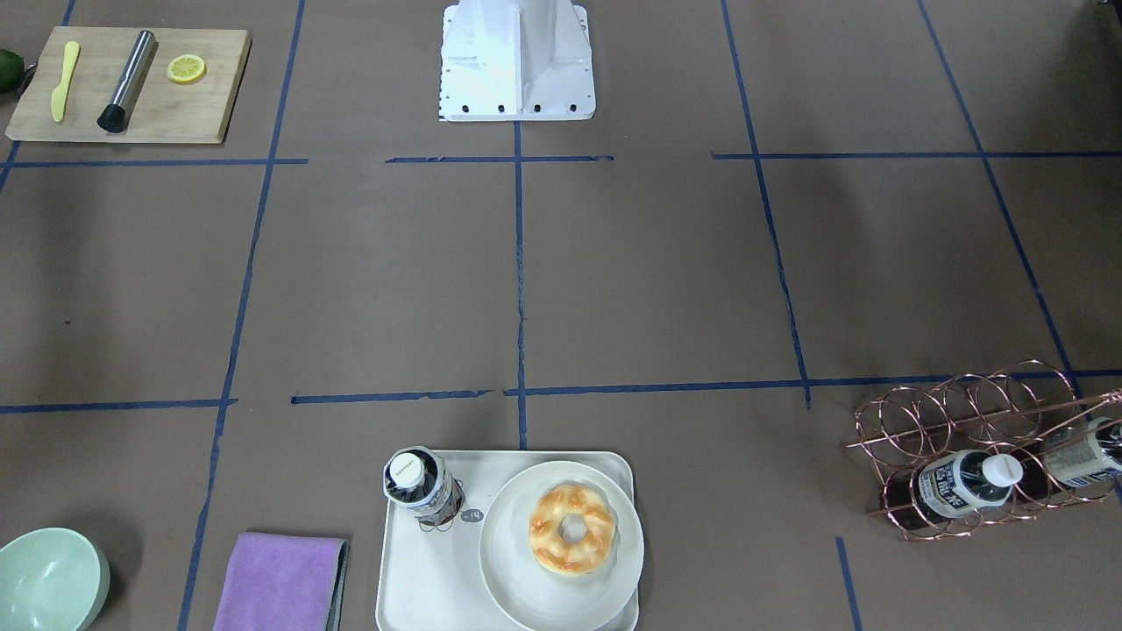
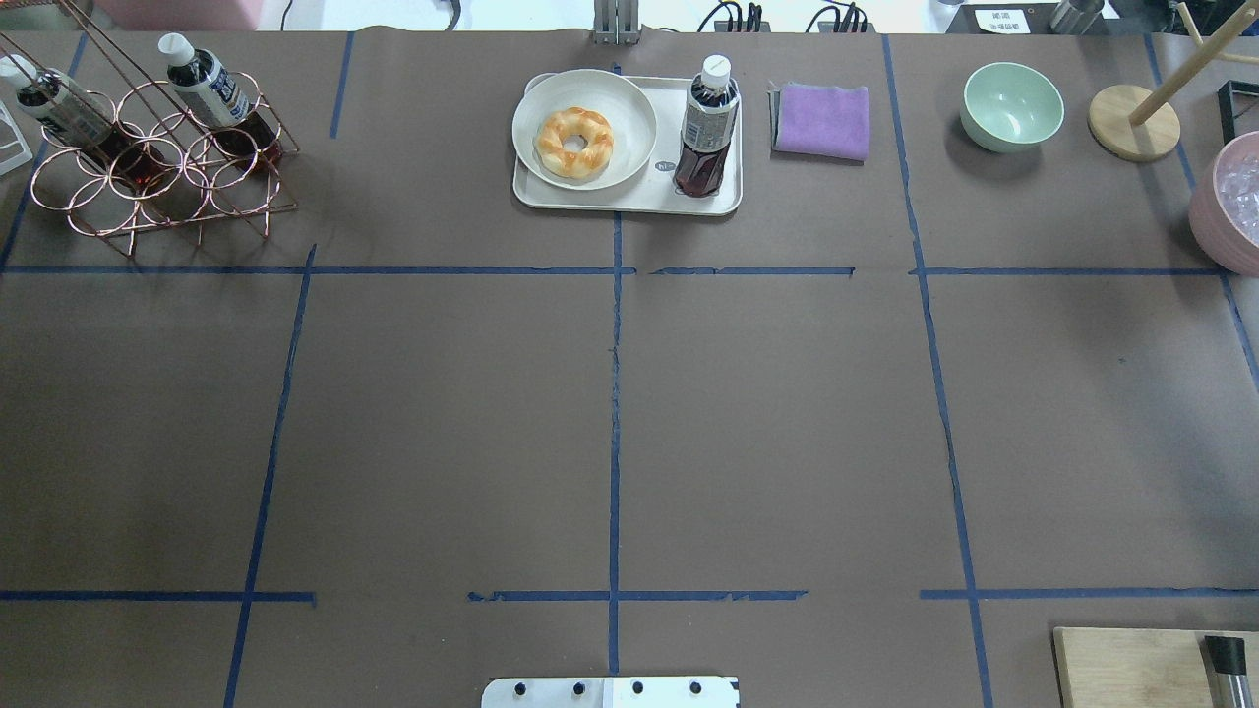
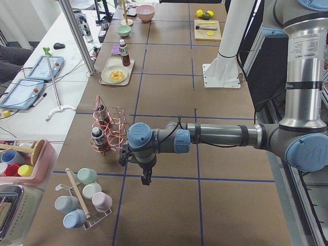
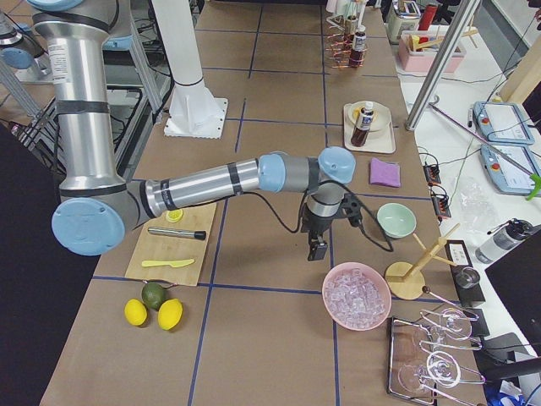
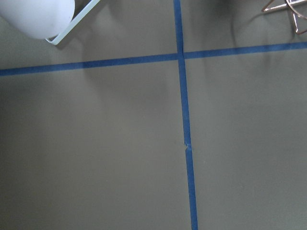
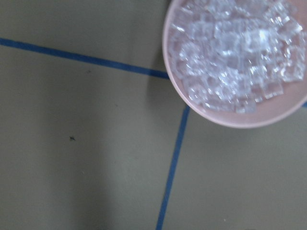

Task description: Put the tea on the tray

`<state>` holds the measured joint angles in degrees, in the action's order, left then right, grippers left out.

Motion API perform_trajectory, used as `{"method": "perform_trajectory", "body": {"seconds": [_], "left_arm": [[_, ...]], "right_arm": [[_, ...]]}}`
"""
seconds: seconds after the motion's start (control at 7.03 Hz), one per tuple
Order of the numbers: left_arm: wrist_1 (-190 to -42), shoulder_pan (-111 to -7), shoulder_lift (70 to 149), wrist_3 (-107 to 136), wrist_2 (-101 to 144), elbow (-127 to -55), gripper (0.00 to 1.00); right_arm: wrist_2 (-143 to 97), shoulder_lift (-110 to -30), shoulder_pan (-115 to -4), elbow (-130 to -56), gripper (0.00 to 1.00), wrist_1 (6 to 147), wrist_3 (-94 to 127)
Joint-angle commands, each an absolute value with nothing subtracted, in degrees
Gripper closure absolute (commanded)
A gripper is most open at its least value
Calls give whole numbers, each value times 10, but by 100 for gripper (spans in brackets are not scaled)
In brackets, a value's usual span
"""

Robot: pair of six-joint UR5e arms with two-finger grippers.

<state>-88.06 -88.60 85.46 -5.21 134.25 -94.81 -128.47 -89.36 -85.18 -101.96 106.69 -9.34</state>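
Logging the state of the task: the tea (image 2: 706, 128) stands upright, cap up, on the tray (image 2: 629, 202), in the tray's corner nearest the robot on its right side; beside it on the tray sits a round plate (image 2: 639, 118) with a doughnut (image 2: 573, 144); bottle and plate look just apart. The tray lies at the table's far edge, about mid-length.

We judge the placement done; no grasp appears to be called for.

Left gripper (image 3: 146, 178): hangs above the table near its left end, close to the copper rack (image 2: 148, 177), which holds two similar bottles (image 2: 202, 84); the tea lies well apart from it, toward the middle of the far edge. Right gripper (image 4: 317, 249): hangs near the table's right end, beside the pink bowl of ice (image 6: 240, 62); the tea again lies well apart, toward the middle. We cannot say which arm is nearer.

Whether either gripper's fingers are apart or together we cannot tell; both show only in the side views, small and end-on; the wrist cameras show bare table, no fingers. Neither arm appears in the overhead or front views. The tray's bear drawing is mostly covered by the bottle.
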Motion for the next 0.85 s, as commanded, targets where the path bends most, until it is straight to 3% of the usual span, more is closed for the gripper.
{"method": "perform_trajectory", "body": {"seconds": [0.0, 0.71], "left_arm": [[-882, -886, 853, -52, 1340, -947, 0], [-875, -884, 841, -50, 1338, -939, 0]], "right_arm": [[-1309, -967, -920, -1023, 0, 1063, -148], [-1310, -1001, -920, -1003, 0, 929, -45]]}}
